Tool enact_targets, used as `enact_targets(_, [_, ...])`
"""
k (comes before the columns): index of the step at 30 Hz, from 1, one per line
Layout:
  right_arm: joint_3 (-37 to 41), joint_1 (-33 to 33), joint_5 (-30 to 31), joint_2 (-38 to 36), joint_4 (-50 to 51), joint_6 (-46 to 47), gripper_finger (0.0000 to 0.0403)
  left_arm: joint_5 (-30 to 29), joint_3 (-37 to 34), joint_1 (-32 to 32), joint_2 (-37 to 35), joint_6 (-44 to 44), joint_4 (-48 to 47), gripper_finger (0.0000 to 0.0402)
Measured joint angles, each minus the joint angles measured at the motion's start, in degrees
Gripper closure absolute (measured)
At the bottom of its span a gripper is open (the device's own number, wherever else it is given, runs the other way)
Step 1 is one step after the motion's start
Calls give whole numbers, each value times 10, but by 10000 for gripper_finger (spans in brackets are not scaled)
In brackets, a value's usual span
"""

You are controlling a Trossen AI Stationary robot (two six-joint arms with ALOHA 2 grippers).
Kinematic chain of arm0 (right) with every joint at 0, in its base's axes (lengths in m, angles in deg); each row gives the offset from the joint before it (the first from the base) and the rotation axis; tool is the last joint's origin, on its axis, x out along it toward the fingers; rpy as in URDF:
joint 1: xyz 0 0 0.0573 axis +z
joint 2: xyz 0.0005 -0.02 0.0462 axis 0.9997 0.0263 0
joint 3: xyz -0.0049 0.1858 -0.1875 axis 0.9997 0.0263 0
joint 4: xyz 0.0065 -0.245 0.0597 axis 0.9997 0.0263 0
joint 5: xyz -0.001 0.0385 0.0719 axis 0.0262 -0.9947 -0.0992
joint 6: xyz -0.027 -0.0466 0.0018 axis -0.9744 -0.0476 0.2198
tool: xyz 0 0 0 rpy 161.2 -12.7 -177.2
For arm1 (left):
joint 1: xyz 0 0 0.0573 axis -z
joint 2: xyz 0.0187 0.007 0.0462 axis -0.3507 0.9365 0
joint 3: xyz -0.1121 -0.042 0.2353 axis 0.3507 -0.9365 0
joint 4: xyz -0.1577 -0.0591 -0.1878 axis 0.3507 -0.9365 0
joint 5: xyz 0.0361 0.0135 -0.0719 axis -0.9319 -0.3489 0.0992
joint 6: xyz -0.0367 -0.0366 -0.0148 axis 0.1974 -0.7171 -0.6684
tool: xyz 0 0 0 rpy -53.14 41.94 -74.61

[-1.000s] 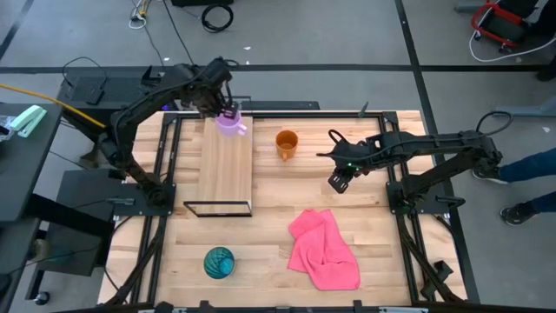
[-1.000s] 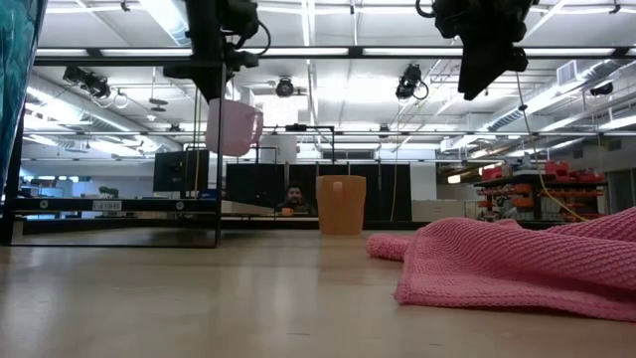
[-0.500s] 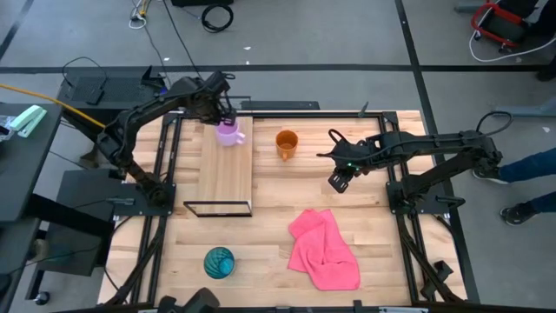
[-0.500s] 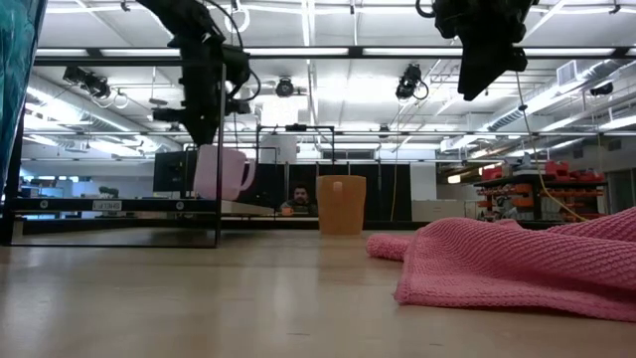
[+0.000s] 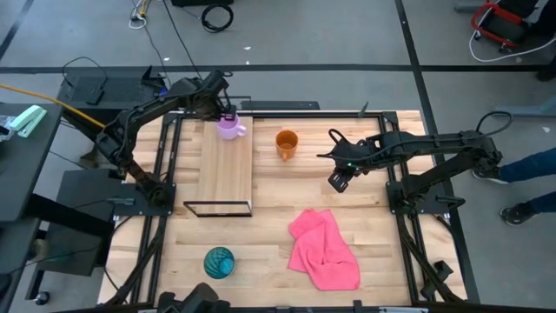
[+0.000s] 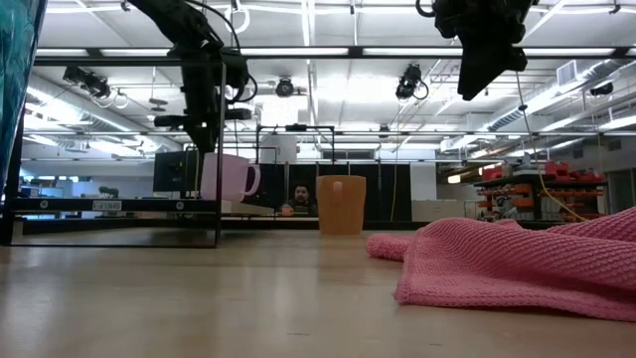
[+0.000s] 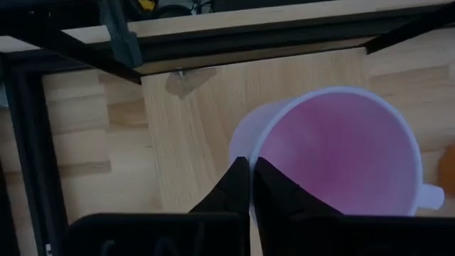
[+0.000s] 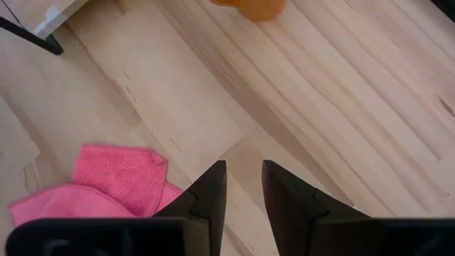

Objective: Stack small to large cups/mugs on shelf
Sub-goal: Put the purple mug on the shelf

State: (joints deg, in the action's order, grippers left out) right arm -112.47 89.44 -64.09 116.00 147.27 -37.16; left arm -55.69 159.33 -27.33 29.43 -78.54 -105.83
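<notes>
The pale purple mug (image 5: 229,129) stands upright at the far end of the light-wood shelf (image 5: 228,174), its handle toward the table's right. My left gripper (image 7: 252,171) is above it, shut on its rim. The orange mug (image 5: 287,143) stands on the table to the right of the shelf. The teal patterned cup (image 5: 219,263) stands near the table's front edge. My right gripper (image 5: 339,181) hangs open and empty above the table, between the orange mug and the pink cloth (image 5: 323,248). My left gripper pinches the purple mug's rim (image 7: 245,151) on the side away from the handle, one finger inside the mug and one outside. The fingers come from above, pointing down. The mug is upright, and in the low view its bottom (image 6: 227,197) looks level with the shelf board.
The shelf's black frame (image 5: 217,209) stands out at its near end. The near two thirds of the shelf board are bare. The pink cloth lies bunched at the table's front right. A person (image 6: 293,199) shows in the room beyond the table.
My left gripper has gone down with the purple mug. The mug hung tilted above the shelf a second ago and now stands upright at the shelf's far end. The gripper stays shut on its rim.
</notes>
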Motion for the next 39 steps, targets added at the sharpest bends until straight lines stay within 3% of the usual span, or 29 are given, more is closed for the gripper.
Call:
enact_targets(25, [0,0,1,0,1,-11,307,-46,-24,25,1,-147,-23,383])
enact_targets(39, [0,0,1,0,1,-15,308,-45,-39,38,-22,-148,2,370])
